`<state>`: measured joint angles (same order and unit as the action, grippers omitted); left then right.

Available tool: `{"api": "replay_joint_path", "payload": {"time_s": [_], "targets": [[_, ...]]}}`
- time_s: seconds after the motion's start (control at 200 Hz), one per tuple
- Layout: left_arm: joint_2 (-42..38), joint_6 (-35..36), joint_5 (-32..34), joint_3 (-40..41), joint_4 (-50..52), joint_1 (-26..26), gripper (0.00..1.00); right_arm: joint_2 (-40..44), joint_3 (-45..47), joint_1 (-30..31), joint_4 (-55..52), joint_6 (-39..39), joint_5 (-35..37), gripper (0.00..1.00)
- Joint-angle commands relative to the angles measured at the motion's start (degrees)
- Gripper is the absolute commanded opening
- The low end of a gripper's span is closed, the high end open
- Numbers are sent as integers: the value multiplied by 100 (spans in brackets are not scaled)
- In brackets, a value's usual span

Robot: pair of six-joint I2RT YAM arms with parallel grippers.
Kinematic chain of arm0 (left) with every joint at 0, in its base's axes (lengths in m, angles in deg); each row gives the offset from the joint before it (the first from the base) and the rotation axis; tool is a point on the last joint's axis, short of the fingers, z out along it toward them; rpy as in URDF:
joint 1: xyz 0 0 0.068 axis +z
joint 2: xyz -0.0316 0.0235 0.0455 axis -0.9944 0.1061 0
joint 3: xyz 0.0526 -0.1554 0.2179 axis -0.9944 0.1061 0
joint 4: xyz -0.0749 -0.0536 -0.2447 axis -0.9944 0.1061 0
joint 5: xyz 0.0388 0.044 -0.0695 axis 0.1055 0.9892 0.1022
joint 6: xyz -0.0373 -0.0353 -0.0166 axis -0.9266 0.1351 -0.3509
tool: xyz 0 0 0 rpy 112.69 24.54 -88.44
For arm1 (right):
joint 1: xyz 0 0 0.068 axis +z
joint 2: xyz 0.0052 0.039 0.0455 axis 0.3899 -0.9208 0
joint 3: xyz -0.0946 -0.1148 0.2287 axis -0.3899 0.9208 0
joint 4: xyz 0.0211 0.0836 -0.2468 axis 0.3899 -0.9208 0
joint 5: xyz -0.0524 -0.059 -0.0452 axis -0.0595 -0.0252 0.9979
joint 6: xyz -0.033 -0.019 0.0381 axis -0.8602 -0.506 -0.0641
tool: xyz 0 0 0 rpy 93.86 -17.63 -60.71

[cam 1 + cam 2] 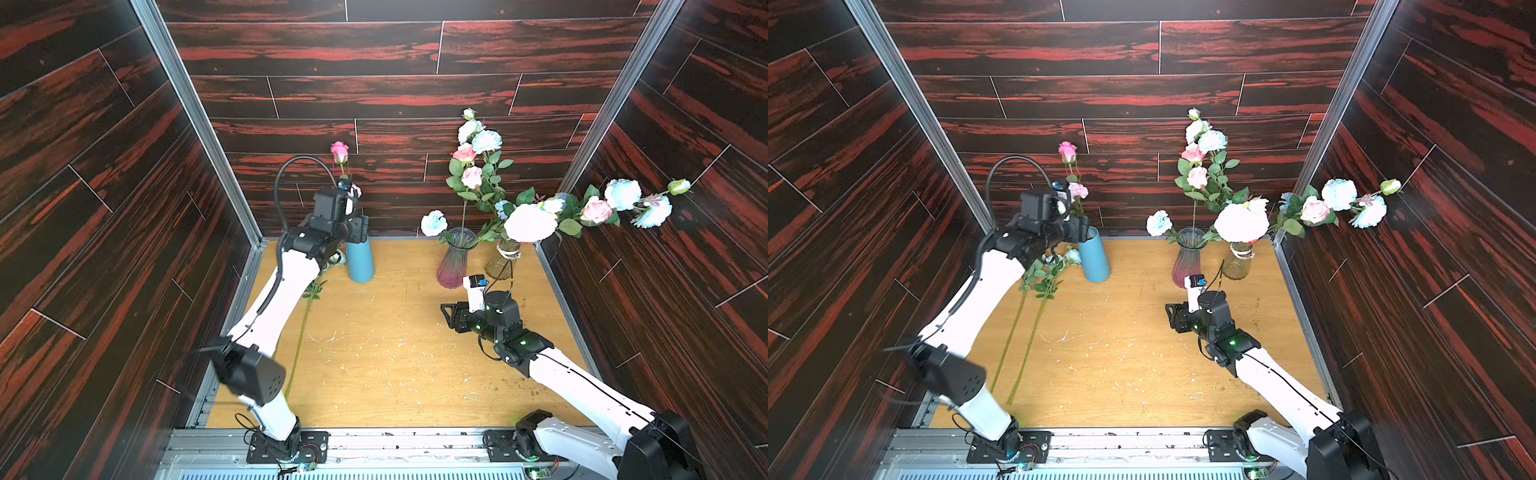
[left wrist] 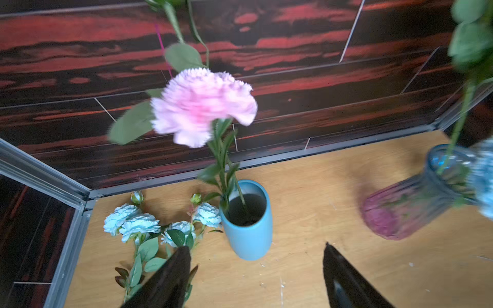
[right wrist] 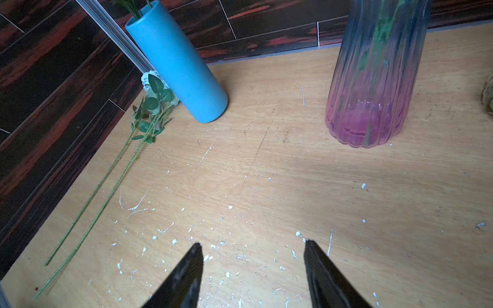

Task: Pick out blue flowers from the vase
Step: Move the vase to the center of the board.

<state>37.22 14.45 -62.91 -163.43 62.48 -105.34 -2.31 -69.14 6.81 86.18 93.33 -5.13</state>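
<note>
Two stems of blue flowers [image 2: 138,224] lie on the table beside the blue vase [image 2: 248,234], heads toward the back left corner [image 1: 1073,255]. More blue flowers [image 1: 433,223] stand in the ribbed pink-and-blue glass vase [image 1: 455,257], and others [image 1: 622,194] lean right from the amber glass vase [image 1: 503,259]. My left gripper [image 2: 256,248] hovers open and empty near the blue vase, beside the lying blooms. Low over the middle of the table, my right gripper [image 3: 252,242] is open and empty, in front of the ribbed vase [image 3: 370,80].
The blue vase holds a pink carnation [image 2: 202,104] and a pink rose [image 1: 339,151]. Pink roses [image 1: 471,176] and a large white bloom [image 1: 530,223] mix with the blue ones at the right. Dark wood walls close three sides of the table [image 1: 395,353].
</note>
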Motion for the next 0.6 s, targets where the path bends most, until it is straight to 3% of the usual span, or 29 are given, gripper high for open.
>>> {"api": "replay_joint_path", "payload": {"time_s": [0.0, 0.235, 0.371, 0.471, 0.591], "targets": [[-1094, -441, -247, 1061, -878, -269, 78, 157, -113, -14, 8, -73, 13, 63], [-3371, -1522, -32, 4600, -3018, -821, 76, 524, -665, -175, -816, -270, 483, 64], [-4121, -2011, 1, 6288, -4261, -867, 74, 352, -1576, -271, -1898, -661, 721, 66], [-4175, -1896, 210, 6485, -4205, -872, 74, -397, -2635, -287, -2974, -971, 881, 63], [-4145, -1801, 44, 6264, -3785, -878, 74, -1027, -3398, -286, -3393, -1162, 901, 62]]}}
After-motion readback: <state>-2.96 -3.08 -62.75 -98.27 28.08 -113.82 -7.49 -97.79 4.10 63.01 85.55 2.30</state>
